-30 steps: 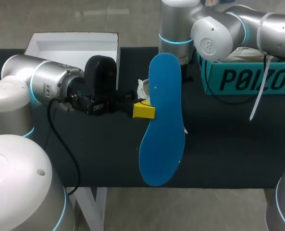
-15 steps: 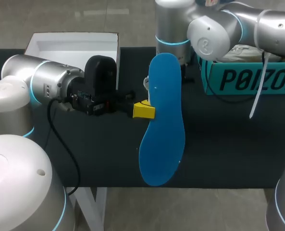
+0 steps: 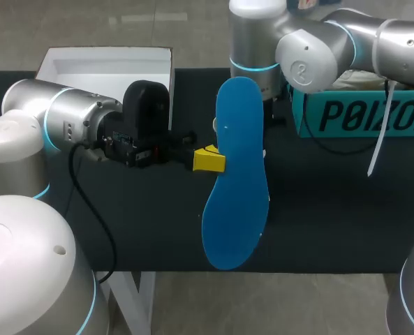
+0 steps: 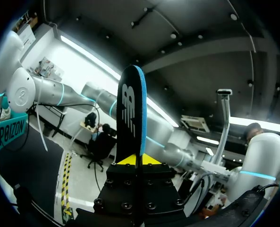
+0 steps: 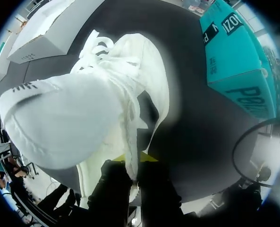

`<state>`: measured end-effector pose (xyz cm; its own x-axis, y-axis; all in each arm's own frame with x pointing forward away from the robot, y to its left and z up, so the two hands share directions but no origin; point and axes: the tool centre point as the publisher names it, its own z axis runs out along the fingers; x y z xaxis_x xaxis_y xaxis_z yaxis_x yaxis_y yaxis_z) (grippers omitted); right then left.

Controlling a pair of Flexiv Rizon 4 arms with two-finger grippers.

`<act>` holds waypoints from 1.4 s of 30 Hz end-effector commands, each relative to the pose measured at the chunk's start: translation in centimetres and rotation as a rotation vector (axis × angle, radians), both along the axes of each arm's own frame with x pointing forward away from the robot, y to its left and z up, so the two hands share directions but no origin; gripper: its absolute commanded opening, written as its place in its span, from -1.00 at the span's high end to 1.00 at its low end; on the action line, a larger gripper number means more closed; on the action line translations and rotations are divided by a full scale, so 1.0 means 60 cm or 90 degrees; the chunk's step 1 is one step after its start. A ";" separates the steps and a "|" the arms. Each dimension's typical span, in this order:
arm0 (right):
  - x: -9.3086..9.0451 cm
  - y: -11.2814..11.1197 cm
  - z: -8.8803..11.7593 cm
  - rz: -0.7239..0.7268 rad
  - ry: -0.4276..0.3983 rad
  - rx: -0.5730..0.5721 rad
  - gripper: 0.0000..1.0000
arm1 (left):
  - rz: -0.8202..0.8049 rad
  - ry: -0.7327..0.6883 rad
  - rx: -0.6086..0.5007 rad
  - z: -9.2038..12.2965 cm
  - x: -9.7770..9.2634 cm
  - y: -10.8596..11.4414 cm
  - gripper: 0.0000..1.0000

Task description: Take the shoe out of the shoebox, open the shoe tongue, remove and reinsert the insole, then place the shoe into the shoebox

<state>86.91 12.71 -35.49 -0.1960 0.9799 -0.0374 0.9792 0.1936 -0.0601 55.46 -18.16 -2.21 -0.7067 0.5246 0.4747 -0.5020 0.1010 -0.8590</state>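
Note:
My left gripper (image 3: 208,160) is shut on the edge of a blue insole (image 3: 236,174), which it holds above the table's middle with the blue side towards the head camera. In the left wrist view the insole (image 4: 131,113) stands edge-on between the yellow tips (image 4: 139,160), its black logo side showing. The white shoe (image 5: 83,109) fills the right wrist view, and my right gripper (image 5: 137,158) is shut on a thin edge of its upper, near the laces. In the head view the insole hides the shoe apart from a white sliver (image 3: 215,125), and the right gripper is hidden too.
The teal shoebox (image 3: 364,112) stands at the table's back right, behind my right arm (image 3: 311,49), and also shows beyond the shoe (image 5: 234,52). A white box lid (image 3: 109,70) lies at the back left. A white strap (image 3: 378,139) hangs from the right arm.
My right arm has shifted slightly, and less of the white shoe shows past the insole's left edge. The left arm and the insole have not moved.

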 end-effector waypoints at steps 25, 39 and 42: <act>-0.026 -0.021 0.080 0.026 -0.020 0.080 -1.00 | 0.000 0.000 -0.001 -0.001 0.000 -0.001 1.00; -0.026 -0.021 0.080 0.026 -0.020 0.080 -1.00 | 0.000 0.000 -0.001 -0.001 0.000 -0.001 1.00; -0.031 -0.031 0.131 -0.004 0.008 0.143 -1.00 | 0.000 0.000 -0.001 -0.001 0.000 -0.001 1.00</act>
<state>85.01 12.31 -29.65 -0.2094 0.9700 0.1239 0.9768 0.2132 -0.0183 55.46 -18.17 -2.21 -0.7067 0.5247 0.4747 -0.5020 0.1010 -0.8590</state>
